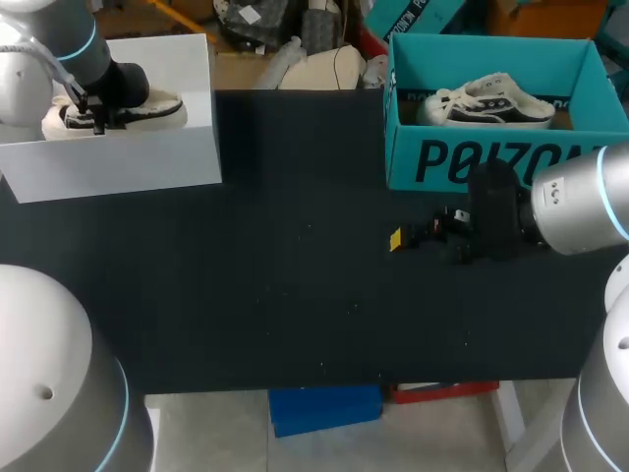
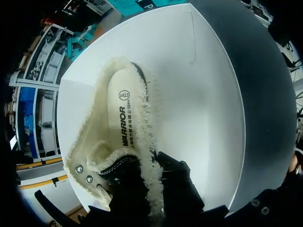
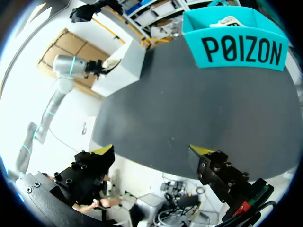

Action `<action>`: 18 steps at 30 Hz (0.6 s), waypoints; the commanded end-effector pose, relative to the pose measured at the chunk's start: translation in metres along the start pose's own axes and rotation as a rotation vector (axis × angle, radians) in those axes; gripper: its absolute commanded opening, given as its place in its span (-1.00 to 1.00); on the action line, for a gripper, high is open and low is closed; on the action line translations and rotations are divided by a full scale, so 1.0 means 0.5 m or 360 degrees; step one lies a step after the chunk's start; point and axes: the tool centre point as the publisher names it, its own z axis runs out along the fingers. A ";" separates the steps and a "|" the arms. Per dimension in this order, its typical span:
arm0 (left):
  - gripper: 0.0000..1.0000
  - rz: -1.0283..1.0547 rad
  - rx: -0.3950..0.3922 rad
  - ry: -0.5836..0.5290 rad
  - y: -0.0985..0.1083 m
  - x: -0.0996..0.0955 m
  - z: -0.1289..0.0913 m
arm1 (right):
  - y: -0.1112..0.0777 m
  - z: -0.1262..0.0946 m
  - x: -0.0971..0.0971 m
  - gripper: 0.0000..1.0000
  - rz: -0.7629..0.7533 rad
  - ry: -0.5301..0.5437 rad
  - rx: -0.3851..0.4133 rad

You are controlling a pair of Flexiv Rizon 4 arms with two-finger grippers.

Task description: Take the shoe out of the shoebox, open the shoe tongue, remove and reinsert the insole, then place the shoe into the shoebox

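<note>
Last step, I judge: the fleece-lined shoe (image 2: 97,149) lies in the white box (image 1: 147,162) at the table's ten o'clock. The left claw (image 1: 98,116) looks clamped on its rim near the tongue. Next comes the release of the shoe. The right claw (image 3: 154,152) hangs empty, spread wide, at three o'clock by the teal box (image 1: 472,162). The left wrist view shows the insole (image 2: 124,116) seated inside; the head view hides it behind the arm
</note>
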 end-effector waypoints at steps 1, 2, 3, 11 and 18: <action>-1.00 0.0001 -0.0007 0.0003 -0.002 0.000 0.015 | 0.000 0.002 0.001 1.00 0.0001 -0.0003 0.0000; -1.00 0.0001 -0.0010 0.0002 -0.002 0.001 0.016 | 0.000 0.002 0.001 1.00 0.0001 -0.0003 0.0000; -1.00 -0.0001 -0.0012 0.0006 -0.001 0.002 0.018 | 0.000 0.002 0.001 1.00 0.0001 -0.0003 0.0000; -1.00 0.0012 -0.0032 0.0036 0.001 0.010 0.027 | 0.000 0.002 0.001 1.00 0.0001 -0.0003 0.0000; -0.94 0.0016 -0.0050 0.0066 0.003 0.021 0.033 | 0.000 0.002 0.001 1.00 0.0001 -0.0003 0.0000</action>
